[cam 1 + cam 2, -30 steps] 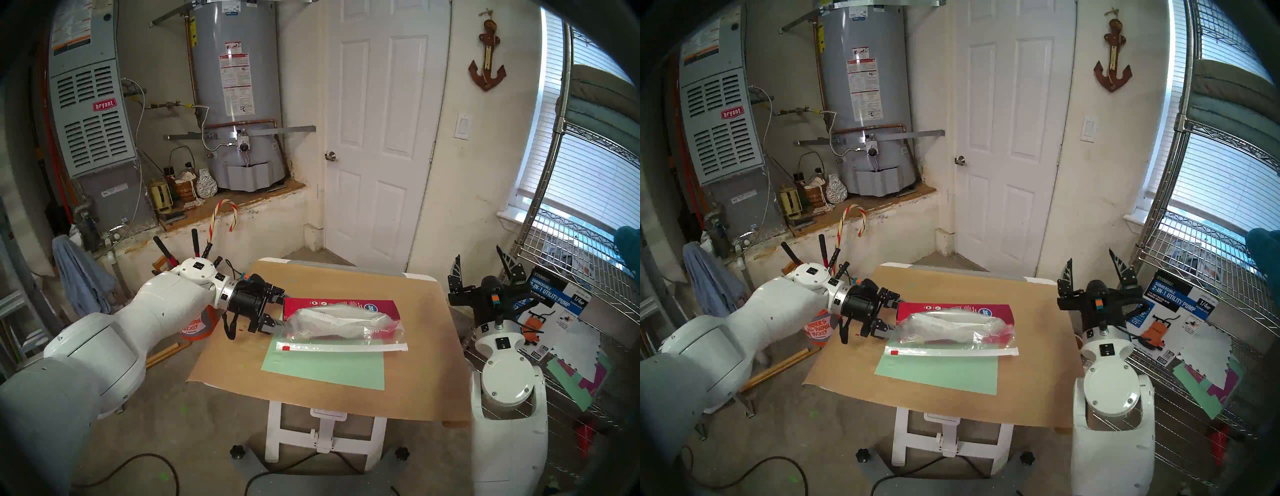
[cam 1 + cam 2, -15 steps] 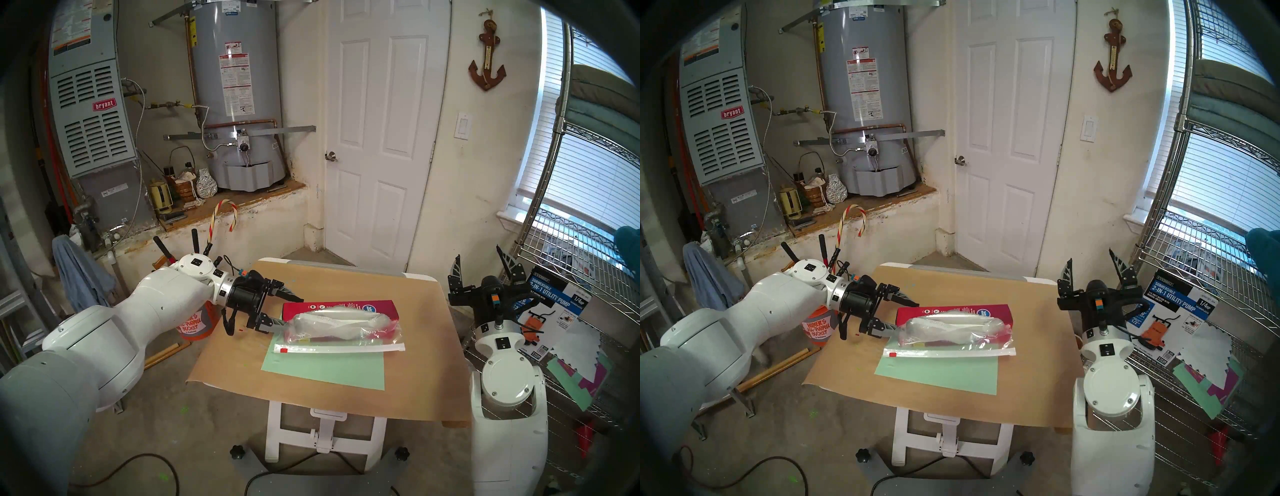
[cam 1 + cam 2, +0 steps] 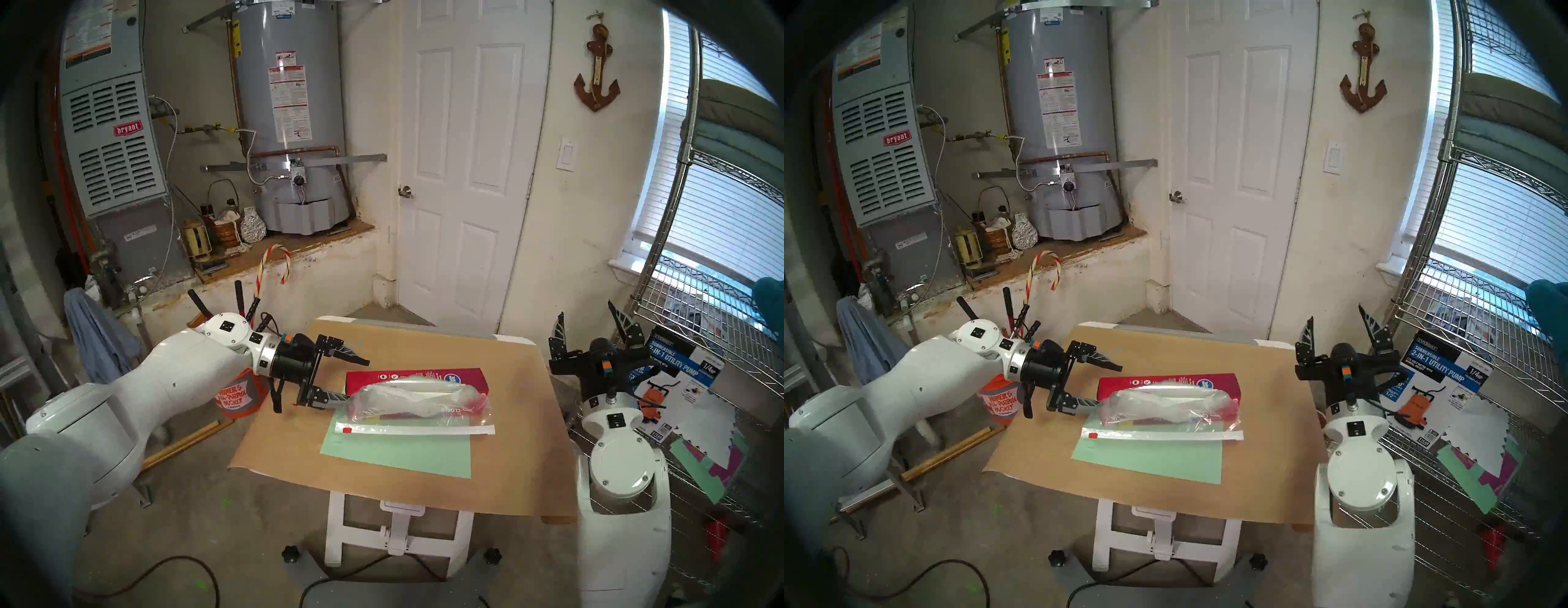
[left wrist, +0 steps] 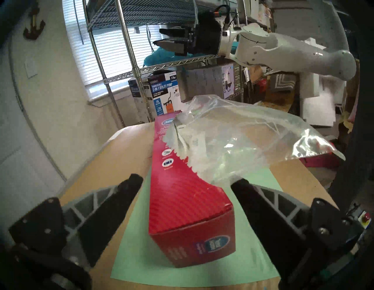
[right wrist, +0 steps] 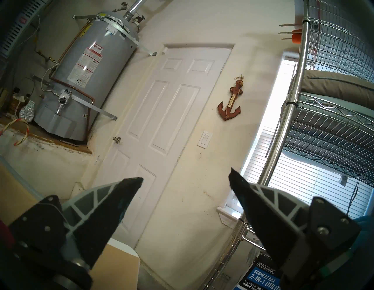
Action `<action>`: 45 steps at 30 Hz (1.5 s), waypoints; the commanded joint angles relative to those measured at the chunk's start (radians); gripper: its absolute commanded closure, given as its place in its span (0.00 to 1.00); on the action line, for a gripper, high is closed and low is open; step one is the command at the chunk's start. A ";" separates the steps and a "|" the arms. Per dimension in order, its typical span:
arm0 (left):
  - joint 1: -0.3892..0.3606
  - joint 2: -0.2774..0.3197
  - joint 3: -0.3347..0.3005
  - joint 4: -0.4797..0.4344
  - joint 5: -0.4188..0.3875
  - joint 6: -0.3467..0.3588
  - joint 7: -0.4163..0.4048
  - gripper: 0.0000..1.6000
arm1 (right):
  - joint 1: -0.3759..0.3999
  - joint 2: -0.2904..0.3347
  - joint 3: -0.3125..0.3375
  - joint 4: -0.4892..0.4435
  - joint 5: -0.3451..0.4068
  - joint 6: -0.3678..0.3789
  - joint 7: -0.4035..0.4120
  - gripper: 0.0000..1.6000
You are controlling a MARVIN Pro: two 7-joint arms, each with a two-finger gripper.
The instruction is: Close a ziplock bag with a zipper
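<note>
On the paper-covered tabletop [image 3: 522, 450] at frame centre, the ziplock bag [image 3: 418, 401] leans against the red box [image 3: 418, 375], so the spread, empty left pincer [image 3: 358, 380] should pinch the red slider [image 3: 347, 430] at the zipper [image 3: 415, 429]'s left end and draw it steadily right, while the right pincer [image 3: 592, 329] idles spread.

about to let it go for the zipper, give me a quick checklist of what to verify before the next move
1. Left gripper open and empty: ok; jaws spread beside the box end.
2. Right gripper open and clear of the table: ok; raised beside the table.
3. Slider in view and unblocked: ok; at the zipper's left end.
4. Bag lying flat: not ok; its crumpled body humps up against the box.
5. Zipper strip straight: ok; it lies along the near edge, over the green sheet.
6. Zipper already sealed: cannot tell.
</note>
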 commanded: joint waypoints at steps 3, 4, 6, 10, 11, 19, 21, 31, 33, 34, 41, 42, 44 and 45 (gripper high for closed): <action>0.042 0.089 0.032 -0.149 0.071 -0.158 -0.010 0.00 | 0.006 0.001 -0.004 -0.027 -0.001 -0.001 0.000 0.00; 0.044 0.091 0.033 -0.154 0.076 -0.163 -0.002 0.00 | 0.006 0.001 -0.004 -0.027 -0.001 -0.001 0.000 0.00; 0.045 0.115 0.049 -0.194 0.108 -0.205 0.041 0.00 | 0.006 0.001 -0.004 -0.027 -0.001 -0.001 0.000 0.00; 0.048 0.158 0.068 -0.256 0.132 -0.242 0.099 0.00 | 0.006 0.001 -0.004 -0.027 -0.001 -0.001 0.000 0.00; 0.049 0.175 0.075 -0.280 0.150 -0.245 0.115 0.00 | 0.006 0.001 -0.004 -0.027 -0.001 -0.001 0.000 0.00; 0.088 0.253 0.091 -0.393 0.263 -0.337 0.299 0.00 | 0.005 0.000 -0.004 -0.027 -0.001 -0.001 0.000 0.00; 0.103 0.262 0.089 -0.413 0.291 -0.336 0.341 0.00 | 0.005 0.000 -0.004 -0.028 -0.001 0.000 0.001 0.00; 0.185 0.213 -0.007 -0.425 0.560 -0.342 0.543 0.00 | 0.006 0.001 -0.004 -0.026 -0.001 -0.001 0.000 0.00; 0.202 0.194 -0.038 -0.416 0.581 -0.324 0.577 0.00 | 0.006 0.001 -0.004 -0.026 -0.001 -0.002 0.000 0.00; 0.203 0.187 -0.050 -0.415 0.610 -0.325 0.591 0.00 | 0.006 0.001 -0.004 -0.026 -0.001 -0.002 0.000 0.00; 0.243 0.170 -0.127 -0.441 0.751 -0.352 0.709 0.00 | 0.005 0.001 -0.004 -0.027 -0.001 -0.001 0.000 0.00; 0.247 0.175 -0.130 -0.451 0.773 -0.359 0.729 0.00 | 0.005 0.001 -0.004 -0.027 -0.001 -0.001 0.000 0.00; 0.256 0.181 -0.145 -0.466 0.812 -0.373 0.757 0.00 | 0.005 0.001 -0.004 -0.027 -0.001 -0.001 0.000 0.00; 0.259 0.184 -0.151 -0.473 0.854 -0.378 0.784 0.00 | 0.005 0.001 -0.004 -0.027 -0.001 -0.001 0.000 0.00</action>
